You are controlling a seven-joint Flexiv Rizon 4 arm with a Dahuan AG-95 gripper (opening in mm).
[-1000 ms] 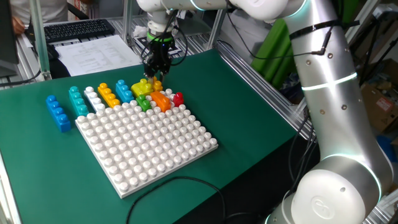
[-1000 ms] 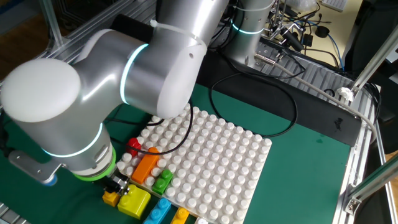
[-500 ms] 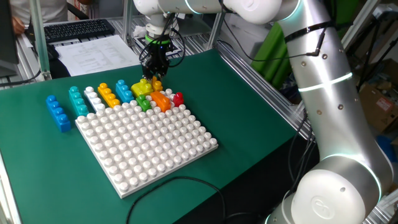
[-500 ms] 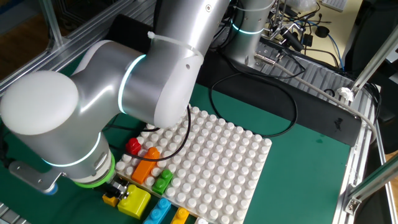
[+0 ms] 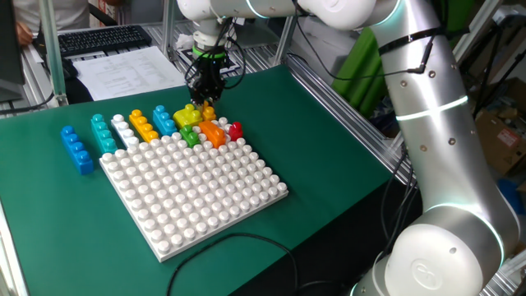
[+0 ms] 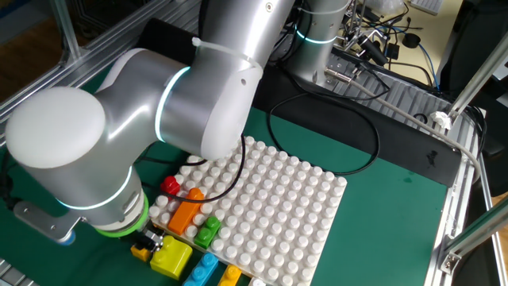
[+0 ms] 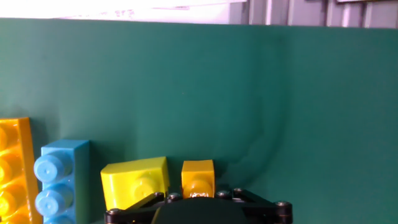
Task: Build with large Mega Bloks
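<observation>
My gripper (image 5: pixel 205 97) is down around the top of a small orange-yellow brick (image 5: pixel 208 112) that sits on the green mat beside a yellow brick (image 5: pixel 187 115). In the hand view the small brick (image 7: pixel 198 176) lies right ahead of the black gripper body (image 7: pixel 199 210), with the yellow brick (image 7: pixel 135 180) to its left. The fingertips are hidden. In the other fixed view the arm covers most of the gripper (image 6: pixel 148 238), and the small brick (image 6: pixel 141 253) rests on the mat. Orange (image 5: pixel 213 133), green (image 5: pixel 191 137) and red (image 5: pixel 236 129) bricks sit at the far edge of the white baseplate (image 5: pixel 197 193).
A row of loose bricks lies along the baseplate's far left edge: blue (image 5: pixel 76 150), teal (image 5: pixel 103 132), white (image 5: pixel 123 130), orange-yellow (image 5: pixel 142 125) and blue (image 5: pixel 164 122). Papers and a keyboard lie beyond the mat. A black cable (image 6: pixel 317 135) runs beside the baseplate.
The gripper has come down slightly towards the small orange-yellow brick and the wrist has shifted a little. The bricks have not moved.
</observation>
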